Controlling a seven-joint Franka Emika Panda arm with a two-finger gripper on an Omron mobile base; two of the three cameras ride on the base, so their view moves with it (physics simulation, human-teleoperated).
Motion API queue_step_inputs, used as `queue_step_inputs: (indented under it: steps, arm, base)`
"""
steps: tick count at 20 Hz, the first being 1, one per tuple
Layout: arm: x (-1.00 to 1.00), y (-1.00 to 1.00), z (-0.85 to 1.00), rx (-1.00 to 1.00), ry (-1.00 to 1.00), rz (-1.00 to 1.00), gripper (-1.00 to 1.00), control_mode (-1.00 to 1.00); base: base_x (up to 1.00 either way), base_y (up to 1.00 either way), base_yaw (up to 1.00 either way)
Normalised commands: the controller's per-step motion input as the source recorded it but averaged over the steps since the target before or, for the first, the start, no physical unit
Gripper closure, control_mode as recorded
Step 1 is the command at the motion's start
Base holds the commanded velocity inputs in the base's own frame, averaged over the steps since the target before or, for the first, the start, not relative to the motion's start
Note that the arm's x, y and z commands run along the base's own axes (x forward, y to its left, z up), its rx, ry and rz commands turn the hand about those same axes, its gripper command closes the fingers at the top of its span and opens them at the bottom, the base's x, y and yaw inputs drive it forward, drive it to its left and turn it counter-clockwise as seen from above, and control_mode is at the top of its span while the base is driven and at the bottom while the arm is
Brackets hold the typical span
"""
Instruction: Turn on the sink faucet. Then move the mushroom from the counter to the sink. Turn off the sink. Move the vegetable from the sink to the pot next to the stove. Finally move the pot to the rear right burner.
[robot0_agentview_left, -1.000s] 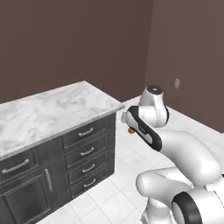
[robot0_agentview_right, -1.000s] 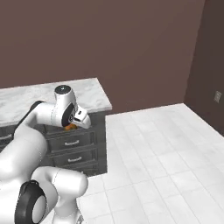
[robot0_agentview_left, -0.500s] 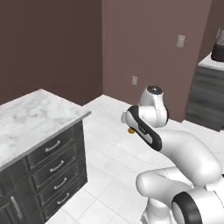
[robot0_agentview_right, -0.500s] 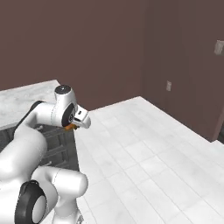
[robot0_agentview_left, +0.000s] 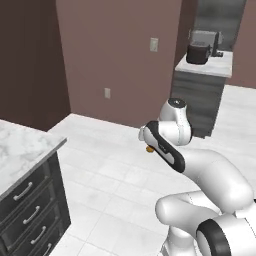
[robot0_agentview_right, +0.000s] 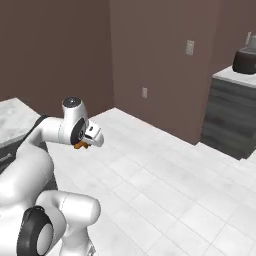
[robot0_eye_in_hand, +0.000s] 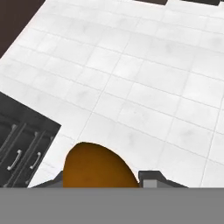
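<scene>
The mushroom (robot0_eye_in_hand: 97, 166), a rounded orange-brown thing, is sitting between the two dark finger tips of the gripper (robot0_eye_in_hand: 103, 179) in the hand view, so the pincer is closing on it and gripping it. The mushroom is hanging in the air above the white tiled floor (robot0_eye_in_hand: 144, 87), not lying on any surface. In the left base view it is showing as a small brown spot (robot0_agentview_left: 149, 148) under the folded hand of the arm (robot0_agentview_left: 170, 135), and in the right base view it is peeking out just below the wrist (robot0_agentview_right: 80, 145).

Taking the arm as the landmark: in the left base view a marble counter (robot0_agentview_left: 20, 150) with dark drawers (robot0_agentview_left: 30, 215) is standing to the left of the arm and lower in the picture, well apart from it. Behind the arm, against the brown wall (robot0_agentview_left: 115, 55), a dark cabinet (robot0_agentview_left: 200, 100) is carrying a dark appliance (robot0_agentview_left: 198, 51) on its pale top. The wall is also carrying two pale outlet plates (robot0_agentview_left: 154, 44). In the hand view the drawers (robot0_eye_in_hand: 19, 148) are appearing to the left of the mushroom, with the floor behind both.
</scene>
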Motion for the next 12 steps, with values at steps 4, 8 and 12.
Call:
queue_step_inputs:
  steps: [4, 8, 12]
  arm:
    - [0.00, 0.00, 0.00, 0.00, 0.00, 0.00, 1.00, 1.00]
    - [0.00, 0.00, 0.00, 0.00, 0.00, 0.00, 1.00, 1.00]
    - [0.00, 0.00, 0.00, 0.00, 0.00, 0.00, 1.00, 1.00]
  base:
    - [0.09, -0.17, -0.44]
    - [0.14, -0.11, -0.44]
    - [0.21, -0.10, -0.44]
